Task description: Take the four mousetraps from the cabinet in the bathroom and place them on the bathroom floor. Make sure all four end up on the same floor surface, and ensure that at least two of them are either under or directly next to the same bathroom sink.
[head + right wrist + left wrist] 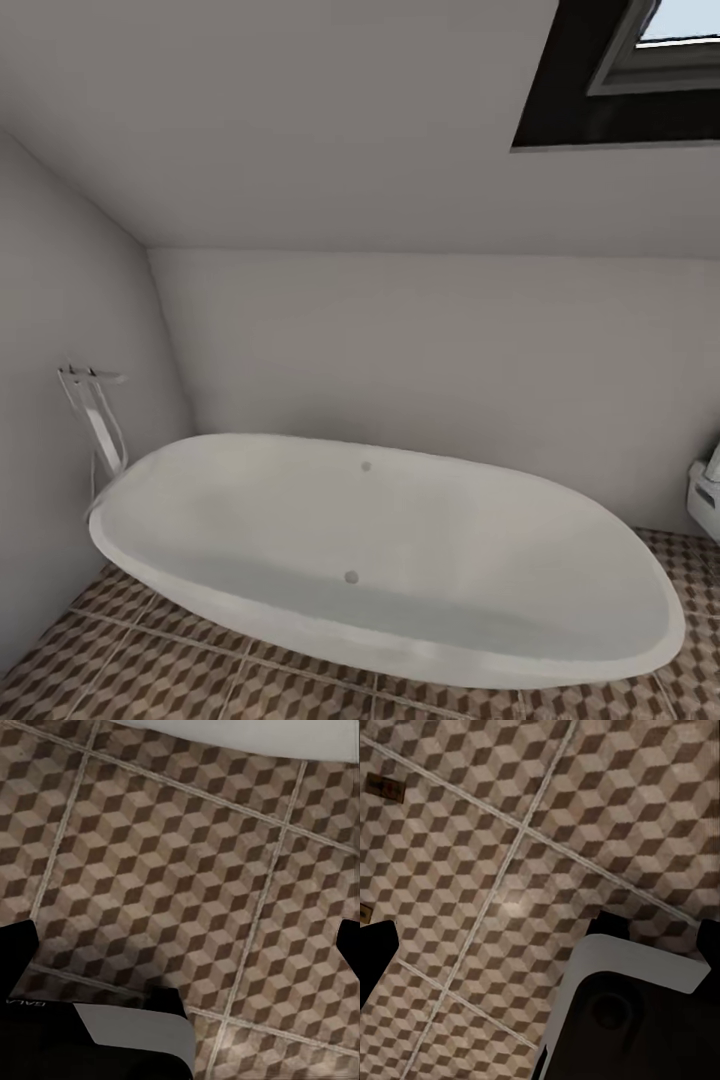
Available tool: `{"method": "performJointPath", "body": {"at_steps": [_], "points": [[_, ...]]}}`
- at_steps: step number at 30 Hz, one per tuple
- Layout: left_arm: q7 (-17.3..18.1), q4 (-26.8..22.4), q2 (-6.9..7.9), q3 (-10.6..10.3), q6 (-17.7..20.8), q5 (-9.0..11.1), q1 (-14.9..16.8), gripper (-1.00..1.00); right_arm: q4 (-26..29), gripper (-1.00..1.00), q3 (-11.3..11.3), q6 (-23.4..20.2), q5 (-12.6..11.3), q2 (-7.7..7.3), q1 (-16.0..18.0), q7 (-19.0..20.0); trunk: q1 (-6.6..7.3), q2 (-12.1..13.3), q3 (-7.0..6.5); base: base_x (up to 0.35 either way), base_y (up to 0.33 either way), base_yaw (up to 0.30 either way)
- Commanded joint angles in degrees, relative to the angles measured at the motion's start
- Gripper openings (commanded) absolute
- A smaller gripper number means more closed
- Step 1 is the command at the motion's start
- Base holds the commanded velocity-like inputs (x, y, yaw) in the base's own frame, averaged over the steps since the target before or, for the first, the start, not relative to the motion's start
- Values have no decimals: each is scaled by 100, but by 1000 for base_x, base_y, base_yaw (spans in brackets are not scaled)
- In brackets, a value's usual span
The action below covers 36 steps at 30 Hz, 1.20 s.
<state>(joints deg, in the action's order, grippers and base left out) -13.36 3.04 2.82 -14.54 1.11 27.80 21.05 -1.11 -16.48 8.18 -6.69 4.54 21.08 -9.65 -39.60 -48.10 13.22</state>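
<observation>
**Facing the bathtub, two traps on the tiles to the left of our left arm**

Nearest us, the bathroom floor (150,670) spreads in cube-patterned tiles. Our left wrist camera looks down on it: one mousetrap (385,787) lies flat toward ten o'clock, another mousetrap's corner (364,912) pokes in at nine o'clock. We cannot tell how wide either pincer stands; nothing shows between the dark fingertips. Beyond, a white oval bathtub (380,560) sits at twelve o'clock, its tap (95,415) at ten, with a skylight (640,60) at one.

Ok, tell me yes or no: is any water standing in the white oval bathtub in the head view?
No: the white oval bathtub is dry inside, its smooth pale bottom bare down to the small round drain.
</observation>
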Motion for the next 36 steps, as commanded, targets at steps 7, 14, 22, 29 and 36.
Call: {"method": "performJointPath", "body": {"at_steps": [7,14,22,29,36], "points": [[-9,4,0,-49,12,42,5,100,-12,100,-48,26,-60,7,6,-10,-1,-6,-34,0,0,-262],[-9,4,0,-49,12,42,5,100,-12,100,-48,26,-60,11,4,-10,-1,-6,-76,0,0,-262],[-9,4,0,-49,12,42,5,100,-12,100,-48,26,-60,8,6,-10,-1,-6,-124,0,0,-262],[-9,4,0,-49,12,42,5,100,-12,100,-54,26,-54,18,5,-10,-1,-6,-166,0,0,-262],[-9,4,0,-49,12,42,5,100,-12,100,-55,26,-52,14,3,-10,-1,-6,-208,0,0,-261]]}}
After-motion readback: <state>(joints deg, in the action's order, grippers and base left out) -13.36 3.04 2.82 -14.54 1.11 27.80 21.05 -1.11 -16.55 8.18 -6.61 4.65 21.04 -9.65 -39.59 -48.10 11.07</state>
